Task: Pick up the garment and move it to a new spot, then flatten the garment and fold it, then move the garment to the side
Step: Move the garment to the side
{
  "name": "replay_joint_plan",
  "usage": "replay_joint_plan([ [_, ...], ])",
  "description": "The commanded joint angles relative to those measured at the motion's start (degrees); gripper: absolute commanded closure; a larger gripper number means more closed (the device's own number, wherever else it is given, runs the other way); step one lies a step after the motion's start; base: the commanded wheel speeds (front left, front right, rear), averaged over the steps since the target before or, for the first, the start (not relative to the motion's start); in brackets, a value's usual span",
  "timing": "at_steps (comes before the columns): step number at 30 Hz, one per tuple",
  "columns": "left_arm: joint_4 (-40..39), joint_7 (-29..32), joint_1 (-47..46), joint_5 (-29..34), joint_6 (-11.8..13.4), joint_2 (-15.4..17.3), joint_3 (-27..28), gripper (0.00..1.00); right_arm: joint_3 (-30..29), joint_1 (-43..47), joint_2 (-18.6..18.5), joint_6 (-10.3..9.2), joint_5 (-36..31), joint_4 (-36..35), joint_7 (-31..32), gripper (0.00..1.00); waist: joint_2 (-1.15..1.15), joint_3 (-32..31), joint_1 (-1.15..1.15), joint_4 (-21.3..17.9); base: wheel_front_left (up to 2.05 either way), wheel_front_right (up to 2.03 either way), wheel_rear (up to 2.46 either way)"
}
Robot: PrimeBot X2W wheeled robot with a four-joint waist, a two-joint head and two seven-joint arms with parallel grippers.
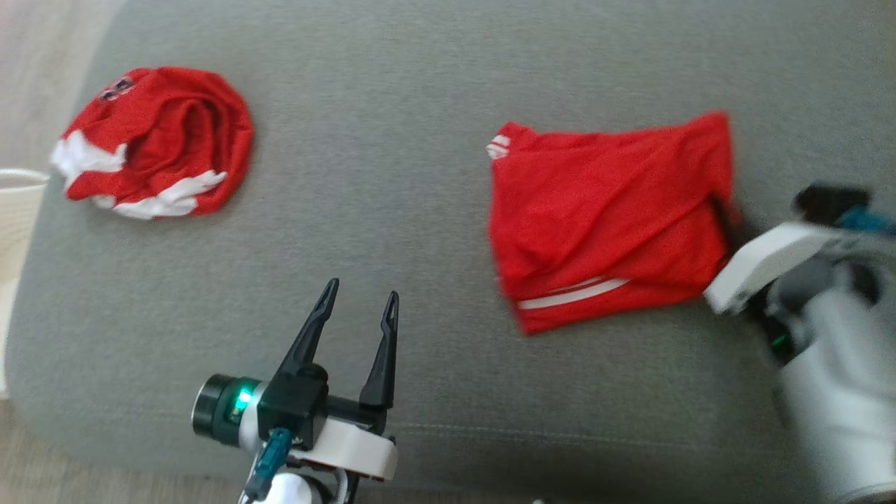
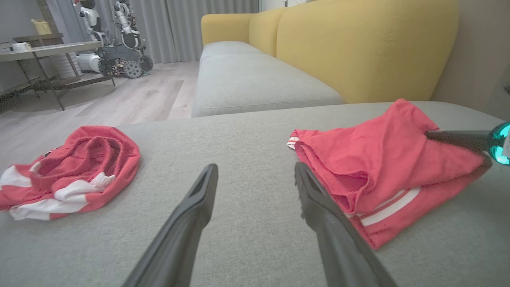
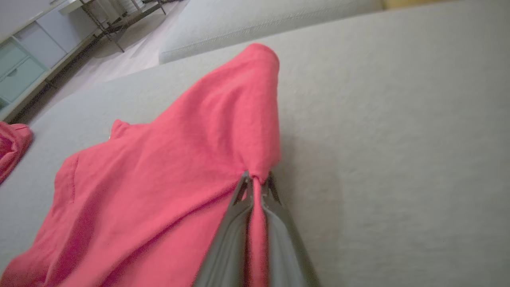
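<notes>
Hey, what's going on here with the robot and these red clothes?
The right gripper is shut on the right edge of the red garment, which lies on the grey cushion. The left gripper is open over bare cushion, holding nothing. A second red garment lies crumpled to the left.

A wide grey seat cushion (image 1: 392, 140) carries a crumpled red-and-white shirt (image 1: 154, 140) near its left end, close to a pale basket (image 1: 17, 210). Yellow sofa backs (image 2: 358, 48) rise beyond. Across the wooden floor (image 2: 131, 95), another wheeled robot (image 2: 119, 59) stands before grey curtains (image 2: 191, 24).
</notes>
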Motion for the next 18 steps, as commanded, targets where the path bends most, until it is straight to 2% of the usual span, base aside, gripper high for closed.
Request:
replay_joint_plan([
  [1,-2.0,-0.31,-2.16,-0.05,0.05,-0.3,1.68,0.0,1.04,-2.71,-2.41,0.36,0.53,-2.96,0.23,1.0,0.0,0.49,0.0,-1.33,0.0,0.0,0.0],
  [6,-2.28,-0.31,-3.24,0.38,-0.37,-0.3,1.54,0.0,2.57,-5.33,-11.61,0.36,0.62,-8.83,4.62,1.0,0.0,2.04,0.0,-4.24,0.0,0.0,0.0],
  [11,-2.87,-0.31,-4.61,0.57,-0.64,-0.3,1.53,0.0,0.57,-6.64,-19.32,0.36,0.34,-11.96,8.14,1.0,0.0,4.1,0.0,-6.27,0.0,0.0,0.0],
  [14,-3.87,-0.31,-5.53,0.6,-0.9,-0.3,1.4,0.0,-1.39,-7.18,-22.5,0.36,-0.24,-13.13,9.19,1.0,0.0,5.54,0.0,-7.22,0.0,0.0,0.0],
  [18,-4.73,-0.31,-6.63,1.08,-1.17,-0.25,1.2,0.0,-4.39,-7.49,-24.47,0.36,-1.79,-14.0,10.16,1.0,0.0,7.22,0.0,-8.2,0.0,0.0,0.0],
])
